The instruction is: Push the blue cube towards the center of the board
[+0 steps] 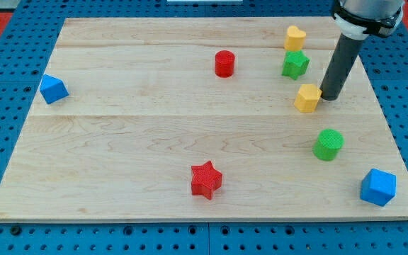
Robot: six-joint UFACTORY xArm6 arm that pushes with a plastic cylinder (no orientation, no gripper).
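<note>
Blue plastic, the cube (53,88) sits at the board's lower right corner, while a second blue block lies at the far left edge in the upper left of the frame. My tip (328,97), a bare rod holding nothing, stands at the upper right, touching or just beside the yellow block (307,98), so the cube lies nearer the camera than the tip and a little to its right, on the wooden board (190,134). No containers are present.

Setting: a robotics laboratory bench. A pale wooden board (190,127) is laid on a blue perforated base plate (6,42) with a regular grid of holes, of the kind used for fixing test rigs. A dark rod (342,60) on a robot arm is seen over the board, on which small coloured plastic blocks are scattered as test pieces.
</note>
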